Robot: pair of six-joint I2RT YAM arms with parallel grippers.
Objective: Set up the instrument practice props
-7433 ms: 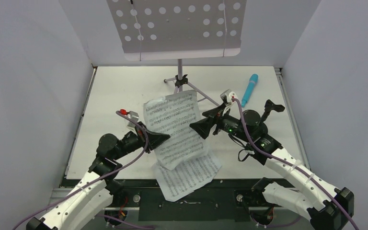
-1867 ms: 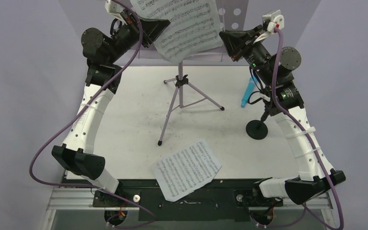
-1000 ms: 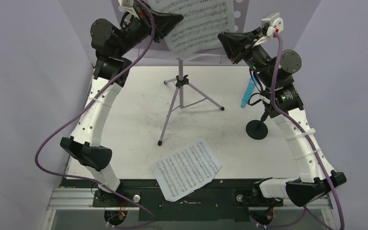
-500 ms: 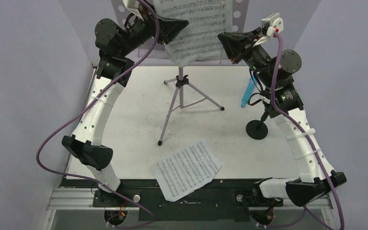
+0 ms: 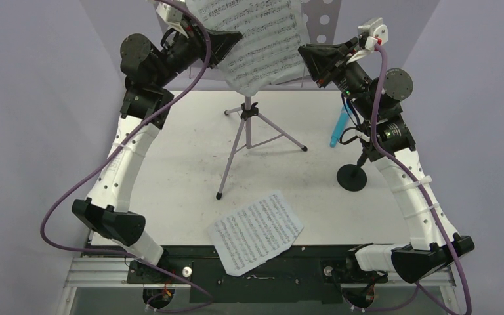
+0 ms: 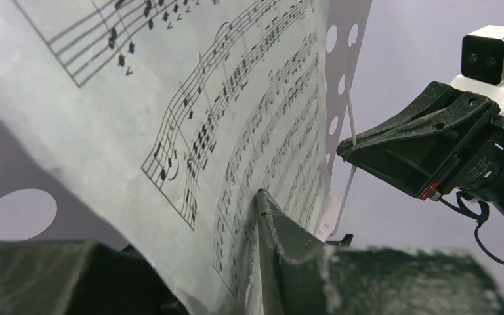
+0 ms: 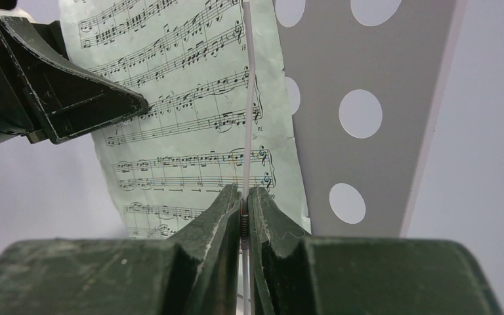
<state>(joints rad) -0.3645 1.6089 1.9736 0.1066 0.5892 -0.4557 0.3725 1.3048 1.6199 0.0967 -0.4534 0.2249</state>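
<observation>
Handling the flimsy white sheet-music page [image 6: 170, 118] wants edge grips: left claw [image 6: 177, 223] straddles it, jaws apart; right claw [image 7: 244, 190] clamps the thin wire retainer [image 7: 248, 98] of the lilac perforated stand [image 7: 380, 59].

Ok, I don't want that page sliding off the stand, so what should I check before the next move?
1. Right pincer shut on the stand's wire page holder: ok.
2. Sheet has its right edge behind that wire: ok, judging by the right wrist view.
3. Sheet straight on the desk: not ok, tilted.
4. Left pincer firm on the sheet: cannot tell; paper runs between its fingers.
5. Second sheet placed: not ok, it lies on the table.
</observation>
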